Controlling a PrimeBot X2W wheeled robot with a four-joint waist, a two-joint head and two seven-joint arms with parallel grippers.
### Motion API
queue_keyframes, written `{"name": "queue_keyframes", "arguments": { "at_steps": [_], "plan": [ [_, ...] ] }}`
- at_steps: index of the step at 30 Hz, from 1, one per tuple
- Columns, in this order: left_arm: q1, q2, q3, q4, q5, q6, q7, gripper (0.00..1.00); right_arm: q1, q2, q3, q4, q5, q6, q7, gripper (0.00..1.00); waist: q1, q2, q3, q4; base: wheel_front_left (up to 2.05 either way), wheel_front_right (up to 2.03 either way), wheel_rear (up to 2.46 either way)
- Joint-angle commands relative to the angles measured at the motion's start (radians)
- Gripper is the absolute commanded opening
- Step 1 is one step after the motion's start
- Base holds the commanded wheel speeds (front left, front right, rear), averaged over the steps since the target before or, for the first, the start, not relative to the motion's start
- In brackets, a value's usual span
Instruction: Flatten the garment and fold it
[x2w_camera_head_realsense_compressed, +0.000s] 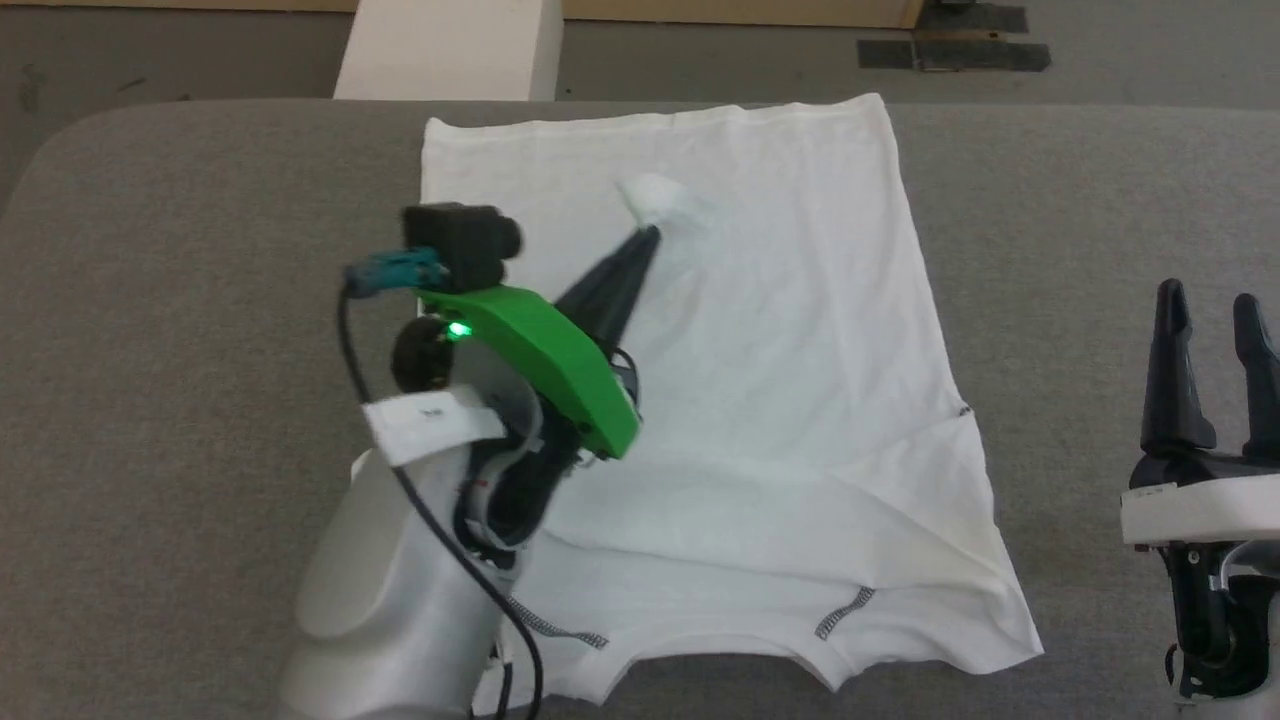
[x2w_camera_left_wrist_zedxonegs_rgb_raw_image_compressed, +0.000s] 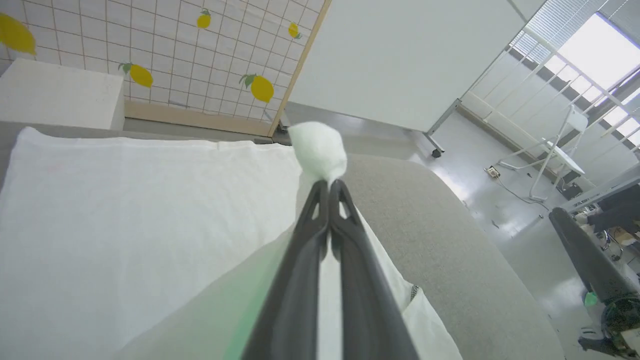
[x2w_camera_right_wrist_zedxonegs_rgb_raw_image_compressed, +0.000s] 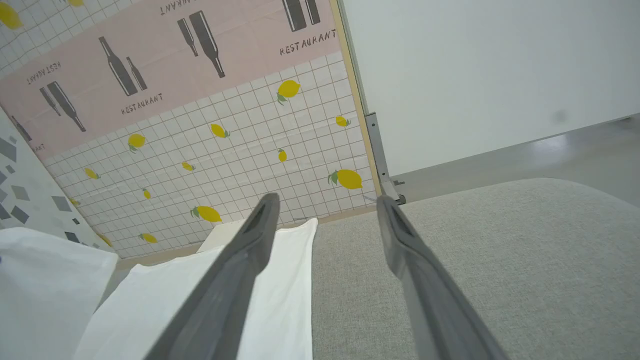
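Your left gripper (x2w_camera_head_realsense_compressed: 648, 235) is clamping shut on a small tuft of cloth (x2w_camera_head_realsense_compressed: 660, 200), and it is hanging over the middle of the garment with its fingers pointing toward the table's far right. Your right gripper (x2w_camera_head_realsense_compressed: 1205, 300) is standing with its jaws wide apart and nothing between them, over bare table near the right edge, well clear of the cloth.

The grey padded table (x2w_camera_head_realsense_compressed: 150, 300) is carrying everything. The garment (x2w_camera_head_realsense_compressed: 780, 350) is lying mostly flat across the table's middle, its long axis running from the near edge to the far edge. The neck opening (x2w_camera_head_realsense_compressed: 700, 662) is facing the near edge and the straight hem (x2w_camera_head_realsense_compressed: 650, 118) the far edge.

In the left wrist view the tuft (x2w_camera_left_wrist_zedxonegs_rgb_raw_image_compressed: 318, 150) is bulging just past the closed fingertips, with a band of cloth trailing back under the fingers. That reads as a sleeve end being drawn across the body, though you cannot tell for sure.

The left gripper is the nearer one, and the garment's body is lying below and to both sides of it. The grey stitching (x2w_camera_head_realsense_compressed: 845, 612) is marking the right shoulder seam. The left forearm (x2w_camera_head_realsense_compressed: 400, 590) is hiding the near left part of the garment, so you cannot see where the trailing band starts.
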Motion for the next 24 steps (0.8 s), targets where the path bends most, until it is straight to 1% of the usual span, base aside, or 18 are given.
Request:
{"name": "queue_keyframes", "arguments": {
  "at_steps": [1, 6, 9, 14, 16, 17, 18, 19, 22, 24],
  "plan": [
    [-0.014, -0.006, -0.037, 0.018, 0.001, -0.009, -0.005, 0.00, -0.015, 0.000, 0.002, 0.005, 0.008, -0.001, -0.007, 1.00, 0.0001, -0.0001, 0.030, -0.064, 0.00, 0.00, 0.00],
    [-0.031, -0.009, -0.246, 0.090, -0.038, -0.020, -0.003, 0.00, -0.016, 0.000, -0.003, 0.021, 0.020, -0.001, -0.027, 1.00, 0.0001, -0.0001, 0.058, -0.127, 0.00, 0.00, 0.00],
    [-0.035, -0.009, -0.350, 0.116, -0.067, -0.026, 0.004, 0.00, -0.016, 0.000, 0.001, 0.034, 0.029, -0.001, -0.041, 1.00, 0.0001, -0.0001, 0.072, -0.156, 0.00, 0.00, 0.00],
    [-0.038, -0.009, -0.471, 0.162, -0.091, -0.027, 0.015, 0.00, -0.014, 0.000, 0.007, 0.047, 0.036, -0.001, -0.059, 1.00, 0.0001, -0.0001, 0.081, -0.172, 0.00, 0.00, 0.00],
    [-0.032, -0.010, -0.514, 0.193, -0.106, -0.018, 0.049, 0.00, -0.014, 0.000, 0.009, 0.053, 0.038, -0.001, -0.065, 1.00, 0.0001, -0.0001, 0.081, -0.173, 0.00, 0.00, 0.00],
    [-0.030, -0.010, -0.535, 0.206, -0.115, -0.014, 0.065, 0.05, -0.014, 0.000, 0.008, 0.057, 0.038, -0.001, -0.067, 1.00, 0.0001, -0.0001, 0.080, -0.172, 0.00, 0.00, 0.00],
    [-0.028, -0.010, -0.546, 0.212, -0.128, -0.012, 0.076, 0.75, -0.015, 0.000, 0.008, 0.059, 0.038, -0.001, -0.069, 1.00, 0.0001, -0.0001, 0.079, -0.169, 0.00, 0.00, 0.00],
    [-0.030, -0.010, -0.558, 0.215, -0.141, -0.011, 0.081, 1.00, -0.015, 0.000, 0.009, 0.062, 0.038, -0.001, -0.068, 1.00, 0.0001, -0.0001, 0.077, -0.165, 0.00, 0.00, 0.00],
    [-0.043, -0.010, -0.553, 0.199, -0.189, -0.004, 0.066, 1.00, -0.016, 0.000, 0.005, 0.064, 0.035, -0.001, -0.067, 1.00, 0.0001, -0.0001, 0.070, -0.147, 0.00, 0.00, 0.00],
    [-0.060, -0.010, -0.528, 0.173, -0.237, -0.002, 0.045, 1.00, -0.016, 0.000, 0.000, 0.062, 0.031, -0.001, -0.062, 1.00, 0.0001, -0.0001, 0.061, -0.131, 0.00, 0.00, 0.00]
  ]
}}
